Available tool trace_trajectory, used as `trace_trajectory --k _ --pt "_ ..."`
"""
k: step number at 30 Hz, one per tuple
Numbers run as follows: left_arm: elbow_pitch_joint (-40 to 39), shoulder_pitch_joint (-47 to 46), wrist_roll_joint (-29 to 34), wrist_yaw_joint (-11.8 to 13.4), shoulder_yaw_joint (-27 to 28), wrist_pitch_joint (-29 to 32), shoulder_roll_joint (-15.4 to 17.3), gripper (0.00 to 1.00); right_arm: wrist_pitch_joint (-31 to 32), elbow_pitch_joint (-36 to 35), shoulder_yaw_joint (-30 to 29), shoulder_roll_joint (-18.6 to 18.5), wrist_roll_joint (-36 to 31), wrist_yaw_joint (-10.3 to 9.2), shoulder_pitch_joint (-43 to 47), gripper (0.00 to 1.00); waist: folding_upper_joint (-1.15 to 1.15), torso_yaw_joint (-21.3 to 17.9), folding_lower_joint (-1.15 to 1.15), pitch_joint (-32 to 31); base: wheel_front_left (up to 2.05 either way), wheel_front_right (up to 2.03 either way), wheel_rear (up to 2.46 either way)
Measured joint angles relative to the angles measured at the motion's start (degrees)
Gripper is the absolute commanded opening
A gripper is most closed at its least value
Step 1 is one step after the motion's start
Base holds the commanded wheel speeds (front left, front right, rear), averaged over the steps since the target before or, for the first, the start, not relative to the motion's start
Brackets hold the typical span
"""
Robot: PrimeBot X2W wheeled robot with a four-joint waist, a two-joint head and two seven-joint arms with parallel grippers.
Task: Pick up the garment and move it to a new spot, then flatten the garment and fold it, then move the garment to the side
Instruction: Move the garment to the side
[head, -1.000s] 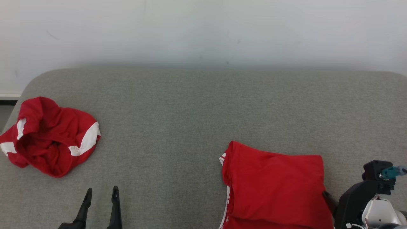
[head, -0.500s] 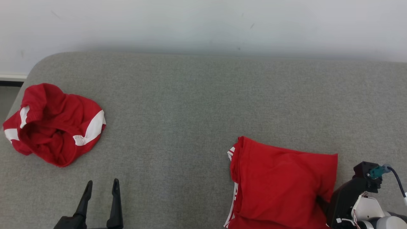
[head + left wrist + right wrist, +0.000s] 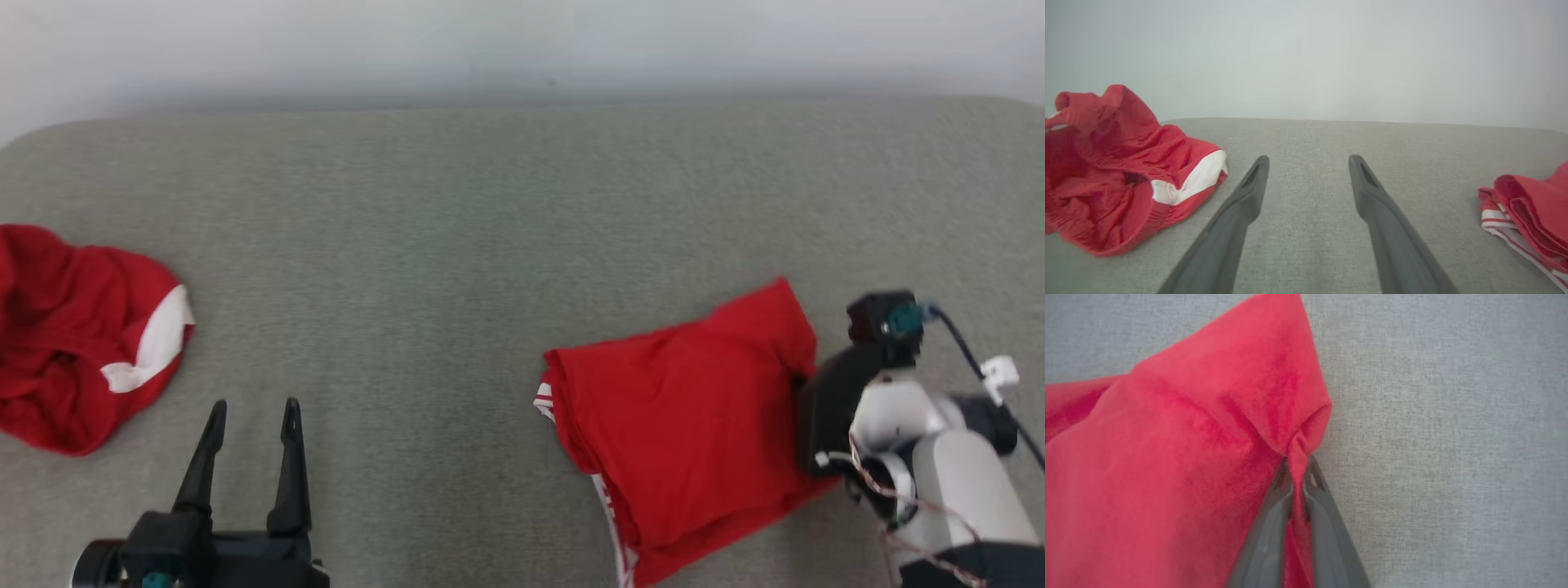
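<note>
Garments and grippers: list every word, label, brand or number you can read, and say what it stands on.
None: no readable text in these pictures.
Folded garment: plain red, white stripes at one edge, no lettering.
Crumpled garment: red with white patches, no lettering.
Left gripper, right gripper: dark fingers, no markings.

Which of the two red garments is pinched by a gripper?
The folded garment on the robot's right: the right gripper is shut on its edge. The crumpled garment with white patches lies apart from the open left gripper.
</note>
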Motion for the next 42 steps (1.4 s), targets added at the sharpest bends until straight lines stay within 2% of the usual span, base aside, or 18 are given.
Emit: trace_trajectory --k 8,20,26,31,36,42 --pt "-3.0 -3.2 1.1 0.0 -1.1 0.0 1.8 1.00 -5.2 7.0 2.6 -4.4 -0.6 0.00 -10.9 0.00 0.00 -6.3 0.00 3.6 0.00 0.00 0.00" --pt "-8.9 -9.8 2.9 0.0 -7.4 0.0 7.7 1.00 -15.2 18.2 3.5 -11.5 -4.3 0.00 -24.7 0.00 0.01 -15.1 0.00 11.9 0.00 0.00 0.00" --pt "-11.5 -11.8 3.4 0.0 -9.2 0.7 10.4 1.00 -22.1 22.0 3.3 -14.0 -5.3 0.00 -29.3 0.00 0.01 -17.7 0.00 16.7 0.00 0.00 0.00" --pt "-13.3 -12.3 3.6 -0.1 -9.9 1.9 11.1 1.00 -25.7 24.2 3.0 -15.4 -7.9 0.00 -31.1 0.00 0.01 -19.5 0.00 19.7 0.00 0.00 0.00" --pt "-13.6 -12.3 3.3 -0.1 -10.0 2.0 11.5 1.00 -31.1 25.7 2.5 -16.9 -10.1 0.00 -31.3 0.00 0.01 -20.9 0.00 21.0 0.00 0.00 0.00" --pt "-14.0 -12.3 3.2 0.2 -10.2 2.2 11.8 1.00 -35.2 27.0 2.9 -18.6 -13.2 0.01 -32.4 0.00 0.00 -20.7 -0.01 21.2 0.00 0.00 0.00"
